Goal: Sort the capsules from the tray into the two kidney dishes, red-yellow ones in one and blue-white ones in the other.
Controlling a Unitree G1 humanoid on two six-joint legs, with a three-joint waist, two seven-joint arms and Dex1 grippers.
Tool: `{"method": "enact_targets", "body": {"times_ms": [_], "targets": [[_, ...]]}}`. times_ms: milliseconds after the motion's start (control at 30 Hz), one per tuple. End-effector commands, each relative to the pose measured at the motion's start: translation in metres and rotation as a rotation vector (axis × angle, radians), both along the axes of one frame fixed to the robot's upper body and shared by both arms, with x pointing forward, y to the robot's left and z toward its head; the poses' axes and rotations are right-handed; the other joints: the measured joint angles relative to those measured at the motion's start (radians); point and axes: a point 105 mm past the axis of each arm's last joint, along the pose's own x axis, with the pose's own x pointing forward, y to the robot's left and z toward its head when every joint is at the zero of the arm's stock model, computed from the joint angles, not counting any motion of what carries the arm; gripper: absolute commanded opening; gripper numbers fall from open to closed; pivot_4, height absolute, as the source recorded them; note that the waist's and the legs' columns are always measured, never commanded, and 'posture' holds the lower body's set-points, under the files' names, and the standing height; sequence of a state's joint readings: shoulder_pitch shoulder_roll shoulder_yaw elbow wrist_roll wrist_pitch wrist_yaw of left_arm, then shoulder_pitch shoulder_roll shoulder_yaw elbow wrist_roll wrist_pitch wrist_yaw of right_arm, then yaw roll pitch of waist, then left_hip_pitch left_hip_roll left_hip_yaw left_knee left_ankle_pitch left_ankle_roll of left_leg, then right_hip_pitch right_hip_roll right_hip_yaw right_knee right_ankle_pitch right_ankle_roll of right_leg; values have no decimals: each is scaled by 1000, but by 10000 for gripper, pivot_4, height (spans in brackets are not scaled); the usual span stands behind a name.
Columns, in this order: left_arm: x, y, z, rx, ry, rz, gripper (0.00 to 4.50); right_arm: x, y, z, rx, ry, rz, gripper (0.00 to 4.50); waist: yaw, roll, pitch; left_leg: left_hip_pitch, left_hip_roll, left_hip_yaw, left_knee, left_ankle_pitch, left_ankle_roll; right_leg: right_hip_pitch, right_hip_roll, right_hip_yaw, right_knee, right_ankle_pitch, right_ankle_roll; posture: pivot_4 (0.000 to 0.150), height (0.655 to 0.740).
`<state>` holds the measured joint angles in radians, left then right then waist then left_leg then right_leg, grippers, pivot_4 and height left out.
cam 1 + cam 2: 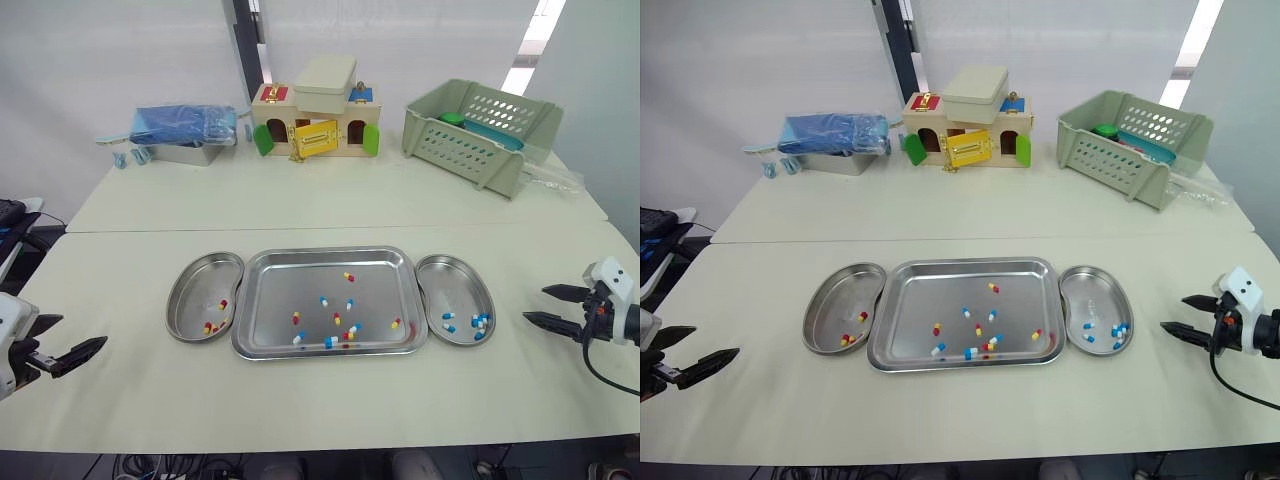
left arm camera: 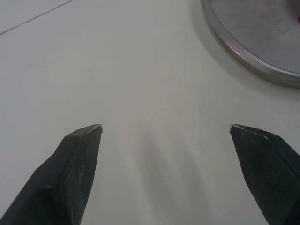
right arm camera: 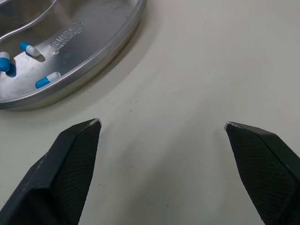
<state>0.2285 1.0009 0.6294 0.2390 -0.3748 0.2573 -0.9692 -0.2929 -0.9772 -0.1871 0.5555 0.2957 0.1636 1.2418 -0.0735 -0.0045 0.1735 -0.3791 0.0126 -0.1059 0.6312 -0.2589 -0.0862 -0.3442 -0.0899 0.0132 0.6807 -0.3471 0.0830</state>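
A steel tray point(image 1: 262, 338) lies at the table's middle with several red-yellow and blue-white capsules point(image 1: 324, 300) scattered in it. The left kidney dish point(image 1: 188, 290) holds red-yellow capsules point(image 1: 212, 326). The right kidney dish point(image 1: 462, 277) holds blue-white capsules point(image 1: 481, 322). My left gripper point(image 1: 68, 342) hovers open over bare table well left of the left dish. My right gripper point(image 1: 536, 305) stands open just right of the right dish point(image 3: 117, 35), empty.
At the back stand a wooden toy house point(image 1: 318, 120), a pale green basket point(image 1: 480, 130) and a blue pouch on a metal box point(image 1: 185, 132). A seam point(image 1: 300, 228) crosses the table behind the tray.
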Motion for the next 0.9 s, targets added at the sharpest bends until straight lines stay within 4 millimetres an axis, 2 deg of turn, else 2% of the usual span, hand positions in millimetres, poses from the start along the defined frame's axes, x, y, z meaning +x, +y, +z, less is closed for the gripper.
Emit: {"method": "enact_targets", "body": {"times_ms": [33, 133, 333, 900], "targets": [[2, 4, 14, 32, -31, 11, 45000, 2, -9, 21, -35, -59, -8, 44622, 0, 0, 0, 0, 0, 0, 0, 0, 0, 0, 0, 0, 0, 0, 0, 1500, 7400], [3, 7, 10, 34, -31, 39, 45000, 5, -14, 27, -41, -69, -25, 44622, 0, 0, 0, 0, 0, 0, 0, 0, 0, 0, 0, 0, 0, 0, 0, 1500, 7400], [2, 8, 9, 39, -16, 37, 45000, 1, -20, 25, -49, -50, -34, 44622, 0, 0, 0, 0, 0, 0, -1, 0, 0, -1, 0, 0, 0, 0, 0, 1500, 7400], [1, 11, 9, 38, -9, 36, 45000, -3, -21, 20, -51, -33, -26, 44622, -1, 0, 0, 0, 0, 1, -1, 0, 0, -1, 0, 1, 0, 0, 0, 1500, 7400]]}}
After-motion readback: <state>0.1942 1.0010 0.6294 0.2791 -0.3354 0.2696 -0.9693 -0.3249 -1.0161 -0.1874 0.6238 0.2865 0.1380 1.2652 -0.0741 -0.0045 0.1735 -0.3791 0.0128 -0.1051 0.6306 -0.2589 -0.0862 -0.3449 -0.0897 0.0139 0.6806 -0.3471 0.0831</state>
